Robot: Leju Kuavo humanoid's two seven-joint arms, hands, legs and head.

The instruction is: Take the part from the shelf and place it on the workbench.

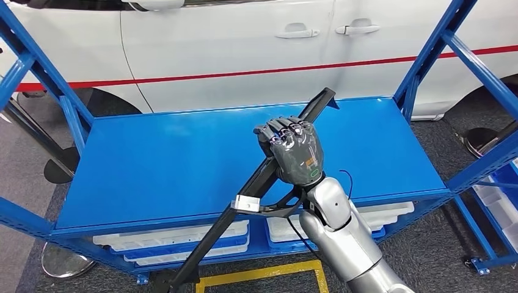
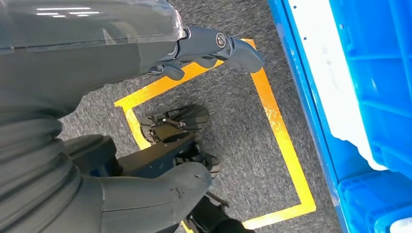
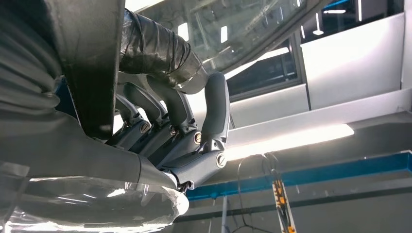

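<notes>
Shelving fills our forward view: a blue metal rack (image 1: 36, 85) with a broad, glossy blue deck (image 1: 159, 159), its slanted uprights framing both sides. Behind it we see the white flank of a car (image 1: 232, 43) with a red stripe along the doors and two door handles. Below the deck sit white trays (image 1: 183, 237) on a lower level, and at the right edge we catch blue bins (image 1: 501, 201). The floor is dark grey carpet (image 1: 427, 244) marked with yellow tape (image 1: 262, 273).

Now the right hand (image 1: 293, 149): we see it up over the deck, fingers curled tight around the part (image 1: 256, 183), a long black bar running diagonally from the far side of the deck, past the front edge, down toward the floor. A small white camera mount on the wrist shows in front of the bar just below the hand. From the right wrist camera the fingers (image 3: 165, 109) wrap the dark bar (image 3: 92, 63), thumb pressed alongside.

Over to the left wrist camera: the left hand (image 2: 194, 48) hangs above the carpet and the yellow tape square (image 2: 277, 126), holding nothing, its fingers loosely curled and slightly apart. Blue bins (image 2: 374, 63) and a white tray (image 2: 330, 87) line the rack beside it
</notes>
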